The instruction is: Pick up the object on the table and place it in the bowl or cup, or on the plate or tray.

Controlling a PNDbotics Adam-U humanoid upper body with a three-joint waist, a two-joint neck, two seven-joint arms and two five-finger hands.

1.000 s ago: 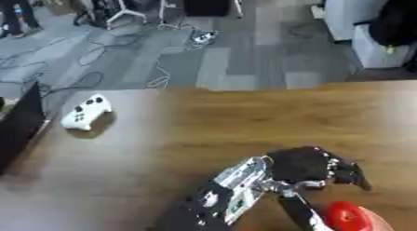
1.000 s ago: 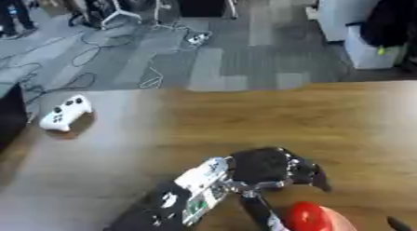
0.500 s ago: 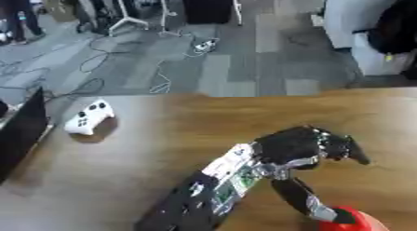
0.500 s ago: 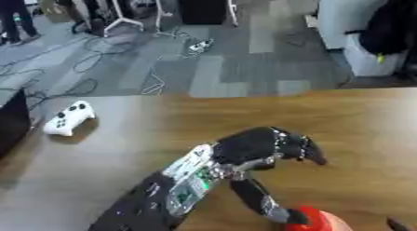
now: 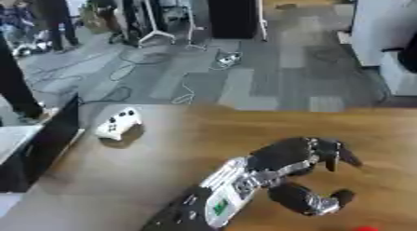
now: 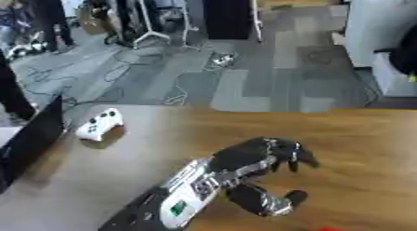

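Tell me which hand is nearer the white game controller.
Left. The left hand sits right of the controller and closer to the camera, apart from it; the right hand shows in no view.

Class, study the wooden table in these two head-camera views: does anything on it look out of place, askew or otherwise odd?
A white game controller lies tilted near the table's far left edge, away from the left hand. Only a red sliver shows at the bottom edge. No bowl, cup, plate or tray is visible. Nothing looks spilled or damaged.
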